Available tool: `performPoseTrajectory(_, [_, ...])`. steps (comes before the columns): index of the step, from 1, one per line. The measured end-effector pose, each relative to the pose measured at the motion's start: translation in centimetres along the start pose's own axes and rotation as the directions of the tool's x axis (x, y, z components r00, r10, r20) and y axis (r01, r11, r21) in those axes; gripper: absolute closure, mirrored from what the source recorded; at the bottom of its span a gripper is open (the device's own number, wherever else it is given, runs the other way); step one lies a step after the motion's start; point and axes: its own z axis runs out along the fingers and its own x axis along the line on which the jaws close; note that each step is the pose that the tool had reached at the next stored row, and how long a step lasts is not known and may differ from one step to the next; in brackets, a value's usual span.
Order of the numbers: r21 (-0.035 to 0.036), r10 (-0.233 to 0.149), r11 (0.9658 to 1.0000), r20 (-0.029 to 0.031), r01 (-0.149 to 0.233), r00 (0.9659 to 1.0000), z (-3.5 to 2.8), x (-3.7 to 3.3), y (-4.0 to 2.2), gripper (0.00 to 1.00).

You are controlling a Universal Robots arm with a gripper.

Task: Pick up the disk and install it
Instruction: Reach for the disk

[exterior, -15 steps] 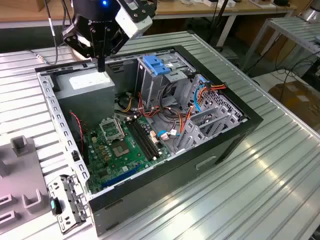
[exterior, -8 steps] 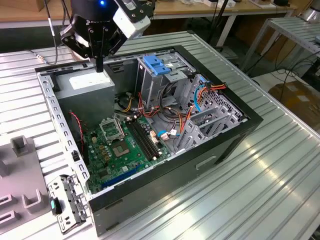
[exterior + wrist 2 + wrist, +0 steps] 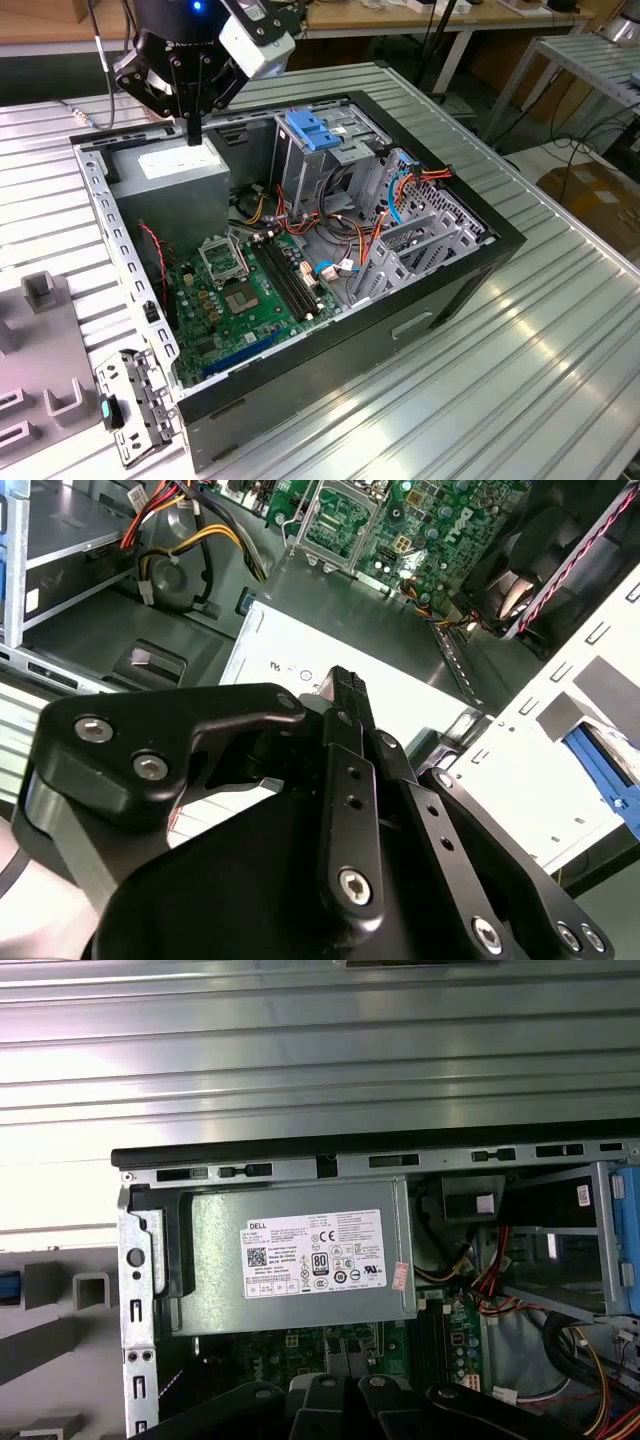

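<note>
Black jointed gripper [image 3: 343, 685], pinched together and empty, hangs over the smooth grey metal box [image 3: 175, 170], far left in the open case [image 3: 470, 275].

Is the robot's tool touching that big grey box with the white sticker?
Cannot tell. In the exterior view the tool tip overlaps the grey box, hiding any gap.

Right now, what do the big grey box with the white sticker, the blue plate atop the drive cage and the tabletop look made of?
Grey box: sheet metal, matte grey, with folded edges.
Blue plate: likely moulded plastic, ribbed, even colour.
Tabletop: probably aluminium, ribbed slats with a bright streaky sheen.
</note>
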Motion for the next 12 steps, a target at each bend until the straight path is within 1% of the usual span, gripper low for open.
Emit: performPoseTrajectory(12, [0.0000,0.000,1.0000,0.0000,0.000,1.0000,-0.01,0.53,-0.04,0.89])
